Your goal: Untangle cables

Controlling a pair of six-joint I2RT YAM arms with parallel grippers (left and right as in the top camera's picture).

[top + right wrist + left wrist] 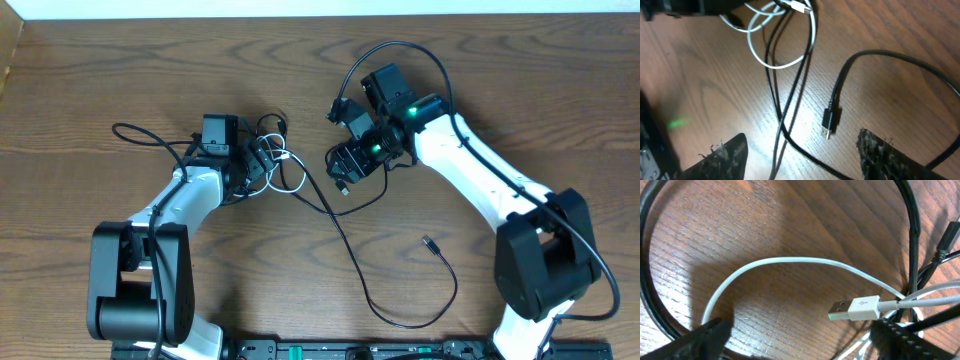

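Wooden table (90,70): dark brown, strong grain, pale strip along the far edge. White cable (290,172) lies in small loops left of centre, its USB plug (855,308) raised off the wood. Black cable (880,51) crosses those loops, runs toward the near edge and curls back in a wide bend. One small black plug (432,243) rests right of centre, well apart from the loops. Another (829,120) lies nearer them.

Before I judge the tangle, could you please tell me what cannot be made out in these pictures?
- Overhead: which of white cable and black cable lies on top beside the left gripper; too small.
- Left wrist: the white cable's loops, behind a finger and cut off by the right edge.
- Right wrist: where both cables go on, cut off by the upper edge.
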